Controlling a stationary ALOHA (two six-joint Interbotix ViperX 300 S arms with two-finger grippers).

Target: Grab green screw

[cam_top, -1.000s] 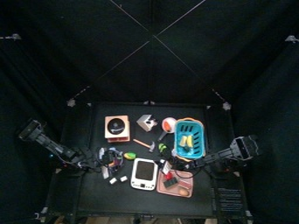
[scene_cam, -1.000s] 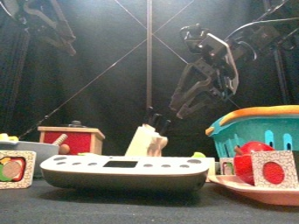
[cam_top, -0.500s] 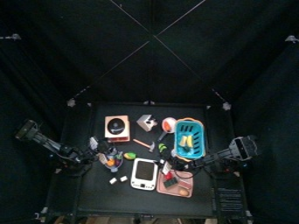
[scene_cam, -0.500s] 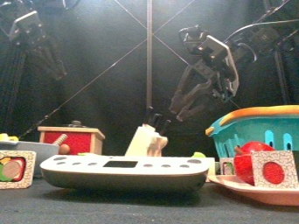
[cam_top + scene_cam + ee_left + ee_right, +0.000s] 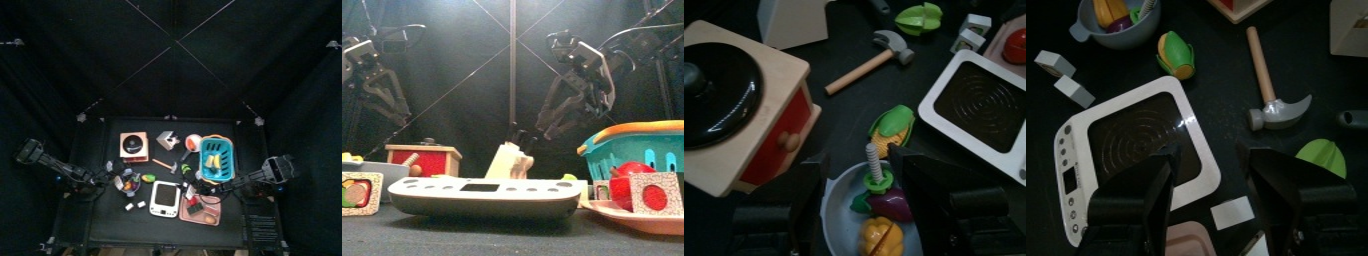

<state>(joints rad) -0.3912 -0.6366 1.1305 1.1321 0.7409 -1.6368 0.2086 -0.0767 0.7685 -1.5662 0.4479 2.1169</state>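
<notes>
The green screw [image 5: 878, 168] has a threaded shaft. In the left wrist view it stands in a small grey bowl [image 5: 835, 192] among toy vegetables, next to a toy corn cob [image 5: 895, 125]. My left gripper [image 5: 865, 185] is open and hangs well above the bowl, with the screw below its jaws and untouched. In the top view the left gripper [image 5: 104, 184] is at the table's left, beside the bowl [image 5: 127, 183]. My right gripper [image 5: 1220, 165] is open and empty over the white scale [image 5: 1140, 135]. It sits at the right in the top view [image 5: 218, 187].
A red wooden box with a black knob [image 5: 738, 95], a toy hammer [image 5: 871, 58] and a green leaf piece [image 5: 921, 15] lie near the bowl. The scale [image 5: 163, 199] is at the front middle. A teal basket [image 5: 218, 160] and a pink tray [image 5: 643, 215] are at the right.
My left arm has come down and drawn back to the left, lower in the front view than before. The right arm has hardly moved.
</notes>
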